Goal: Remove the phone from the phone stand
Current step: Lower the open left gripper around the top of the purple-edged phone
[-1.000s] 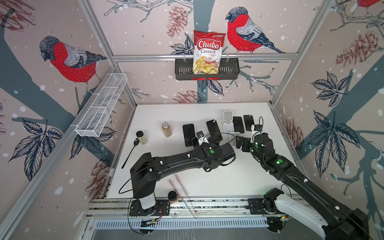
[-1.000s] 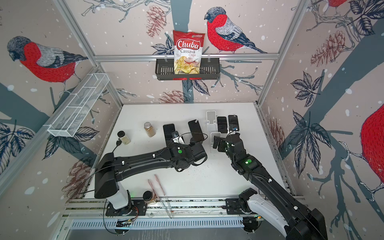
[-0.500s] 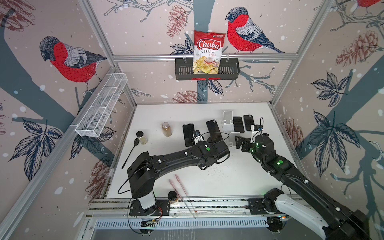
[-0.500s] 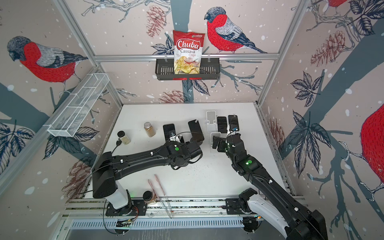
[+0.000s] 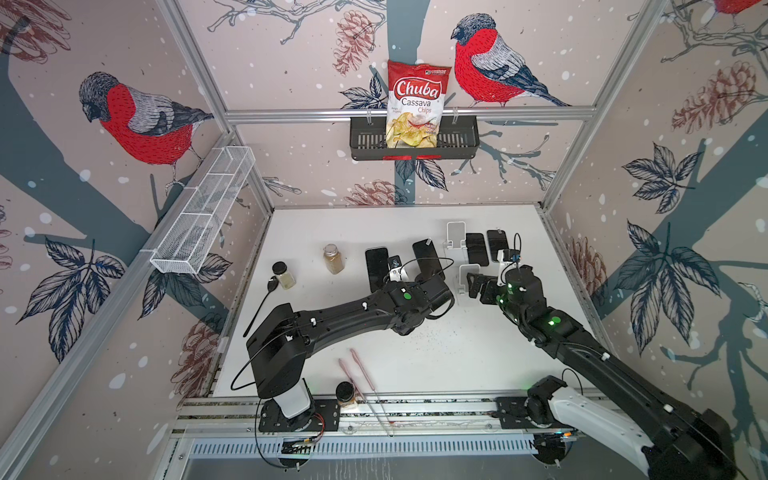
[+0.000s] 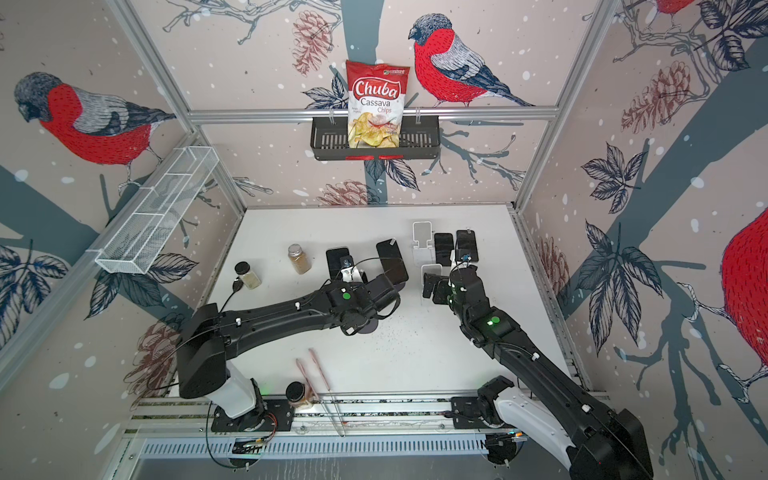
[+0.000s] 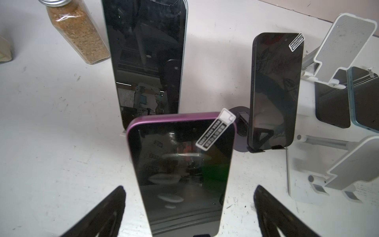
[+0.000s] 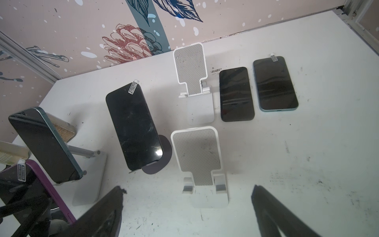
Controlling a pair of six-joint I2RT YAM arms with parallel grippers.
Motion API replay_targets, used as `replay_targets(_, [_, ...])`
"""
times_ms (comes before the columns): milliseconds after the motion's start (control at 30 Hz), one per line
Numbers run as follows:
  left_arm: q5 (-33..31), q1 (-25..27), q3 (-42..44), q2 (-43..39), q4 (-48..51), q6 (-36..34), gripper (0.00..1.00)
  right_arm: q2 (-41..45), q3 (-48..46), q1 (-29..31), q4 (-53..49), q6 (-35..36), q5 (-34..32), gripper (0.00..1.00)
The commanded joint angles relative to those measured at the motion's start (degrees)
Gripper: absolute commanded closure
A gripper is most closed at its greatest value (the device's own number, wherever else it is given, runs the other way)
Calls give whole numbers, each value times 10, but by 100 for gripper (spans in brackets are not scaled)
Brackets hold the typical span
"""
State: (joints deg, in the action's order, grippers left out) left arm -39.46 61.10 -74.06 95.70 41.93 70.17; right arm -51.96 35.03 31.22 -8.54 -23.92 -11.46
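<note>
A purple-rimmed phone (image 7: 180, 164) with a white sticker tab leans upright; its phone stand is hidden behind it. My left gripper (image 7: 189, 188) is open, with one black finger (image 7: 110, 207) on each side of the phone's lower half and a gap to both edges. In both top views the left arm covers this phone. The right wrist view shows its purple edge (image 8: 51, 190) at one side. My right gripper (image 8: 188, 188) is open and empty, hovering in front of an empty white stand (image 8: 202, 164).
A black phone (image 5: 376, 268) on a white stand and another (image 5: 428, 259) on a dark round stand are just behind. Two phones (image 5: 476, 249) (image 5: 498, 245) lie flat beside a second empty white stand (image 5: 456, 237). Spice jars (image 5: 333, 258) (image 5: 283, 275) stand at the left.
My left gripper has shifted a little to the left and slightly farther back, still open. The right arm has stayed in place.
</note>
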Motion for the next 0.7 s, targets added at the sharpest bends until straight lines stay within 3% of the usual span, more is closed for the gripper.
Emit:
replay_targets(0, [6,-4,-7,11,-12,-12,4,-2,0,0,17,4,8,1])
replay_targets(667, [9,-25,26,10,-63,-33,5,-3,-5,0,19,5,14,1])
